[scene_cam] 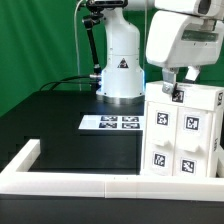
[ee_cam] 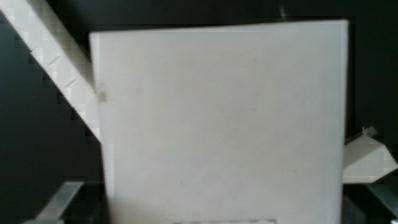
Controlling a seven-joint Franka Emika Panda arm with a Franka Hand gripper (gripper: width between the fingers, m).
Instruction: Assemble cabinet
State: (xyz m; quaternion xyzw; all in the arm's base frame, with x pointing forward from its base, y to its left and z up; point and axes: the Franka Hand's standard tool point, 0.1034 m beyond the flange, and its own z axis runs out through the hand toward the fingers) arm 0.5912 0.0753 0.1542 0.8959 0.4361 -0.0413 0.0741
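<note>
The cabinet [scene_cam: 183,128] is stood upright on the black tabletop [scene_cam: 60,125] at the exterior view's right, just behind the white rail [scene_cam: 110,182]. Its long axis is vertical, and its 2x2 grid of tagged fronts is turned toward the camera. The gripper [scene_cam: 172,88] is lowered onto its top edge; whether anything is clamped cannot be told.

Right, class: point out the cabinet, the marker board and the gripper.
cabinet [scene_cam: 183,125], exterior view, on its tagged front.
marker board [scene_cam: 111,123], exterior view, on its middle between the tags.
gripper [scene_cam: 173,92], exterior view, between the fingertips at the cabinet's top.
</note>
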